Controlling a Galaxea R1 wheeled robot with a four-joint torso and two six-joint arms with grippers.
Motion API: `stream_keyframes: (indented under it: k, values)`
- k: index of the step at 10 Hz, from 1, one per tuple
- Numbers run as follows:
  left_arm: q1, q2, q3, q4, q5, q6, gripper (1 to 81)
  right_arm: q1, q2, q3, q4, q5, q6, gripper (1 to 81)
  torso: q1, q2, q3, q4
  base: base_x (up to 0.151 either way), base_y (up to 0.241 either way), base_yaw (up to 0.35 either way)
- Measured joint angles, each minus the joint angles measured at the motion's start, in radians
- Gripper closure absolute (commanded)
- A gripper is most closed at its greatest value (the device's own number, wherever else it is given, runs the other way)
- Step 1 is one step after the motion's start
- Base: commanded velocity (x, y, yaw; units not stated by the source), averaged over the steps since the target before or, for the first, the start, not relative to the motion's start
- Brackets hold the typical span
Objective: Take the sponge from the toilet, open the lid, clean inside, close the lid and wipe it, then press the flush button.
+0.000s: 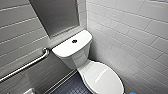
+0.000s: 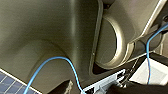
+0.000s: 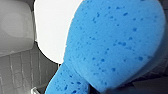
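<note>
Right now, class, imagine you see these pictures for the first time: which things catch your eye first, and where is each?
The bright blue sponge looms large and close in the right wrist view. In the head view the white toilet stands in the tiled corner, lid shut, with a dark flush button in the middle of its tank top. A metal grab bar slants along the wall on the picture's left.

Glossy ceramic toilet [image 1: 75, 58]; porous foam sponge [image 3: 112, 45]

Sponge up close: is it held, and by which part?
Probably held: the sponge sits right at the right wrist camera, clear of the lid. Which part is gripped cannot be told.
</note>
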Motion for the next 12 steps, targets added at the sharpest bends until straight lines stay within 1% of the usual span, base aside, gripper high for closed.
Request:
stream_keyframes:
  k: [2,4,5,7,9,11,12]
  values:
    - [0.000,0.001,0.000,0.000,0.000,0.000,1.0,0.143,0.016,0.017,-0.010,-0.052,0.000,81.1,0.000,0.000,0.000,0.000,0.000,0.000,0.000]
    - [0.000,0.004,-0.001,-0.001,0.000,0.000,1.0,0.269,0.094,0.006,-0.019,-0.129,0.000,81.1,0.000,0.000,0.000,0.000,0.000,0.000,0.000]
    - [0.000,0.004,-0.001,-0.001,0.000,0.000,1.0,0.320,0.155,-0.022,-0.022,-0.168,0.000,81.1,0.000,0.000,0.000,0.000,0.000,0.000,0.000]
    - [0.000,0.004,-0.001,-0.003,0.000,0.000,1.0,0.412,0.321,-0.111,-0.026,-0.250,0.004,81.1,0.000,0.000,0.000,0.000,0.000,0.000,0.000]
    - [0.000,0.006,-0.002,-0.003,0.000,0.000,1.0,0.469,0.485,-0.253,-0.029,-0.314,0.008,81.1,0.000,0.000,0.000,0.000,0.000,0.000,0.000]
    - [0.000,0.010,-0.003,-0.004,0.000,0.000,1.0,0.508,0.624,-0.381,-0.034,-0.350,0.011,81.1,0.000,0.000,0.000,0.000,0.000,0.000,0.000]
    - [0.000,0.008,-0.003,-0.004,0.000,0.000,1.0,0.508,0.696,-0.442,-0.035,-0.361,0.011,81.1,0.000,0.000,0.000,0.000,0.000,0.000,0.000]
